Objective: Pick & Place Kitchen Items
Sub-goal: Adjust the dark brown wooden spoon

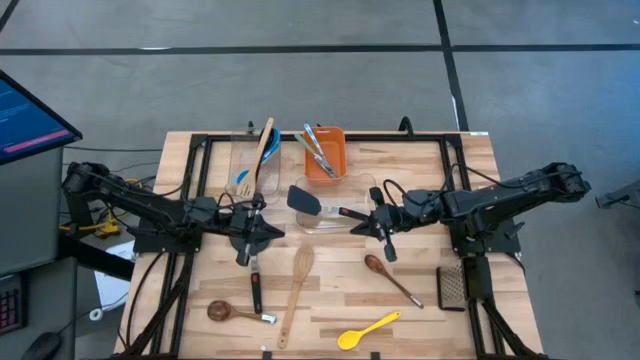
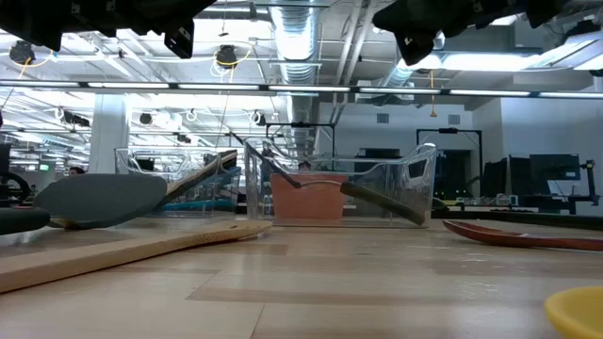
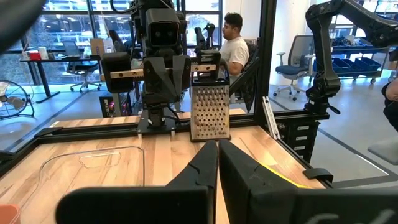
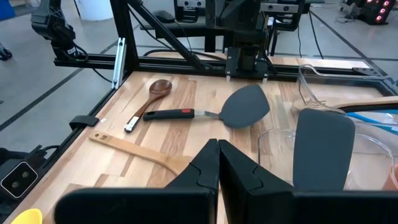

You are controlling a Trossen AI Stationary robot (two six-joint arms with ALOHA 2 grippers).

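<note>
I can read no brand, label or writing on any utensil. My landmark is the orange bin (image 1: 325, 152) at the table's far edge. Just left of it, a clear tub (image 1: 252, 165) holds a wooden spatula (image 1: 264, 148) and a blue spoon (image 1: 243, 181), handles slanting toward the far edge. Metal tongs (image 1: 317, 150) stand in the bin itself.

Just in front of the bin, a second clear tub (image 1: 335, 205) carries a black turner (image 1: 310, 203), blade left, handle running right toward the right gripper (image 1: 384, 238); I think it leans inside the tub, blade end up on the left rim, though the overhead view is poor there. That gripper hangs beside the handle's end, fingers pressed together, holding nothing.

The left gripper (image 1: 247, 240) sits left of that tub, fingers likewise together and empty, above another black turner (image 4: 211, 113) whose handle points toward the near edge.

Nearer me lie a long wooden spoon (image 1: 295, 293), a dark wooden spoon (image 1: 391, 278), a brown ladle (image 1: 236, 312) and a yellow spoon (image 1: 366, 329). A grater (image 1: 452, 286) stands near the right edge.
</note>
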